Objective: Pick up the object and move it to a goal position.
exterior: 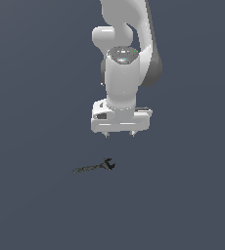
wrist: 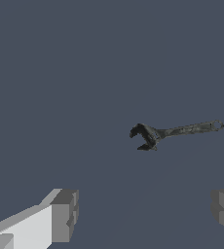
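wrench (exterior: 94,167) | dark grey, thin | flat on floor, free

We see the wrench (exterior: 94,167) lying flat on the surface (exterior: 31,205), below the gripper (exterior: 119,135) & toward the exterior view's left of it, not touching. Forked end points to exterior view's right, handle to its left. Gripper hangs above w/ fingers (wrist: 65,214) spread wide.

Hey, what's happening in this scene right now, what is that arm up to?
A white robot arm hangs with its gripper pointing down, open and empty. A small dark wrench lies flat on the grey surface below it, off toward the exterior view's left. In the wrist view the wrench lies beyond the two fingers, not between them. Nothing has been grasped yet.
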### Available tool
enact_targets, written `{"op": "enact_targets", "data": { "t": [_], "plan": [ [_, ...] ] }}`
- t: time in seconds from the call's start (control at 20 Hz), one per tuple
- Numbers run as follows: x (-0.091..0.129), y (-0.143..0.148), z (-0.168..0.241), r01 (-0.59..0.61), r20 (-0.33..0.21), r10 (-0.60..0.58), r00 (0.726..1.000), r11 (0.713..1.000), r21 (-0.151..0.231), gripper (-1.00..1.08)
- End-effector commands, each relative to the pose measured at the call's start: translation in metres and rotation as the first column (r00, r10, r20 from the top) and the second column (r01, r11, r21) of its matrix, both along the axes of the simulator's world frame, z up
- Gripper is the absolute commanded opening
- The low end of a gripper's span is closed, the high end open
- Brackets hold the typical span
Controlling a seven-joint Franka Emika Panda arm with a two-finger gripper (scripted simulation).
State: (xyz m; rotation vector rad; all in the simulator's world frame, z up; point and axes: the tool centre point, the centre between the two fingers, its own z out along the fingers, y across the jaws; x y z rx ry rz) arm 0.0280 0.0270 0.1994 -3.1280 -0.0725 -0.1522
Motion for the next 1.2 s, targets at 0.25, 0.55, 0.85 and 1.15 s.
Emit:
{"op": "enact_targets", "data": {
  "t": [0.25, 0.55, 0.85, 1.15],
  "plan": [
    [0.002, -0.003, -0.004, 0.045, -0.004, -0.045, 0.999, 0.999, 0.006, 1.00],
    [0.007, -0.011, -0.013, 0.145, -0.015, -0.144, 0.989, 0.989, 0.017, 1.00],
    [0.014, -0.022, -0.027, 0.295, -0.033, -0.294, 0.955, 0.955, 0.029, 1.00],
    [0.022, -0.037, -0.045, 0.475, -0.056, -0.473, 0.879, 0.879, 0.037, 1.00]
  ]
}}
